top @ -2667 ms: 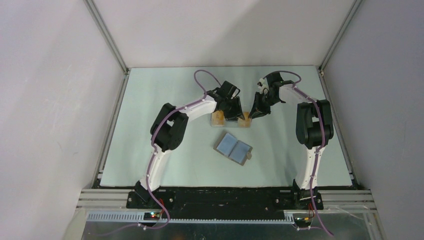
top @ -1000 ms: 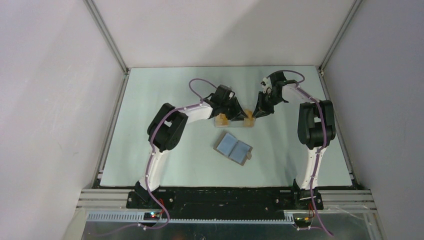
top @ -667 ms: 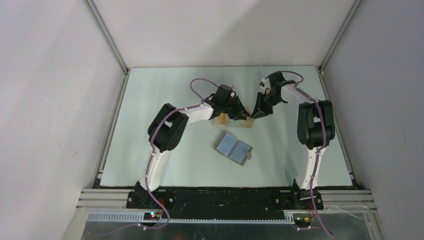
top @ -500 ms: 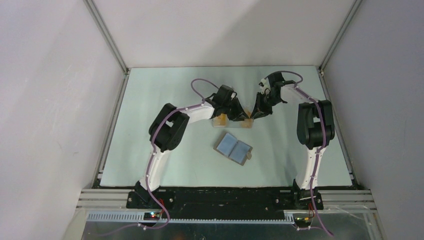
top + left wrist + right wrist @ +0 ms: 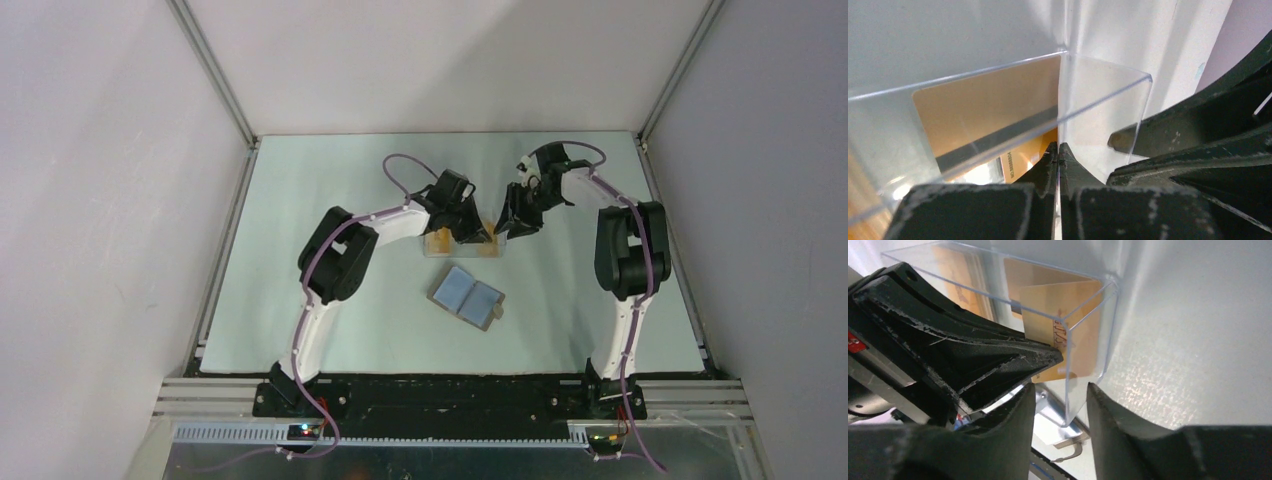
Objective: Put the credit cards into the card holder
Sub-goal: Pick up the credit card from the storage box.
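Fingers (image 5: 1040, 175) of left gripper (image 5: 1058, 150) pressed flat together, tips meeting at one end of the box (image 5: 1103, 100); cannot tell whether a card edge is nipped between them. Box is clear-walled and stands on the table (image 5: 300, 250) between the two grippers. Cards (image 5: 983, 105) are inside it, orange. One with a dark stripe stands against the long wall, and another near the end wall is tilted, printed edge showing; in the right wrist view a left fingertip overlaps its lower part. Holder (image 5: 467, 297) lies open and flat on the table, on the near side of the box and apart from it, inner faces up. Right gripper (image 5: 1060, 390) has its fingers (image 5: 1113, 420) apart, straddling the box's end corner without clamping it.
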Controlling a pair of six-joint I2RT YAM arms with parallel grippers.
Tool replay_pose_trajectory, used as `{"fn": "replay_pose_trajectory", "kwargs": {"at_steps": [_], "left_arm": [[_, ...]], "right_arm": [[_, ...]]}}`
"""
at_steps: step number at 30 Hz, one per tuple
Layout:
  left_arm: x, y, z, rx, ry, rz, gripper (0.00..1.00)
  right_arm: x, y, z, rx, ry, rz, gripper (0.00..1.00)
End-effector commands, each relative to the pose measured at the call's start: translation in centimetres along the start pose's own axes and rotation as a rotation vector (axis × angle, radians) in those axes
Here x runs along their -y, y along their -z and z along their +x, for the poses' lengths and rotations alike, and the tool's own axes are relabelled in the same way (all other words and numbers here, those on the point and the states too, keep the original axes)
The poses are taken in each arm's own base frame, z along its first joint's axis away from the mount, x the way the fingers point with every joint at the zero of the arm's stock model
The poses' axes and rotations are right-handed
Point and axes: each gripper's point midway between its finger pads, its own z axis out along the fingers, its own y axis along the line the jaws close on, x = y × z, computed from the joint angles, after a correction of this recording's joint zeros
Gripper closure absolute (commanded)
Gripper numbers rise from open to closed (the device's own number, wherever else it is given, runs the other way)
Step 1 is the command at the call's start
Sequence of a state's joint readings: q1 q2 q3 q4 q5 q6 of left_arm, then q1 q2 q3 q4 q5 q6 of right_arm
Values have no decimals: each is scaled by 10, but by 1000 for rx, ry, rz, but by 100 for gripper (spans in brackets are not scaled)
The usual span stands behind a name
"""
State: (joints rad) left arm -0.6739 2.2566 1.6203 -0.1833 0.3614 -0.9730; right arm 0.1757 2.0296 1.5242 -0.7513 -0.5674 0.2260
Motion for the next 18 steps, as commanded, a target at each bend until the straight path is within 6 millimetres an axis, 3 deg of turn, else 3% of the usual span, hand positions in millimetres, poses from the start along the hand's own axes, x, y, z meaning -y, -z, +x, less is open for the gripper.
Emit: {"fn": "replay_pose_trajectory", "kwargs": {"at_steps": [1, 4, 6, 9, 13, 14, 15, 17, 18], "left_arm": [[50, 60, -28, 146, -126, 43, 100], [62, 88, -41, 233, -181, 45, 100], [79, 119, -47, 292, -216, 76, 100], [89, 153, -48, 336, -245, 109, 100], [93, 200, -38, 368, -266, 173, 100], [94, 213, -32, 381, -266, 215, 100], [95, 220, -27, 364, -267, 263, 100], [114, 257, -15, 398, -232, 449, 100], [107, 257, -10, 408, -226, 497, 100]], "right_arm": [[-34, 37, -12, 96, 56, -48, 49], [-41, 52, -13, 138, 76, -39, 34], [-48, 65, -14, 173, 95, -41, 27], [-67, 91, -11, 230, 125, -80, 21], [-95, 123, 5, 279, 143, -231, 16], [-112, 138, 8, 302, 163, -306, 15], [-115, 139, 15, 293, 159, -337, 15], [-134, 154, 24, 308, 190, -440, 15], [-148, 164, 34, 297, 195, -502, 15]]}}
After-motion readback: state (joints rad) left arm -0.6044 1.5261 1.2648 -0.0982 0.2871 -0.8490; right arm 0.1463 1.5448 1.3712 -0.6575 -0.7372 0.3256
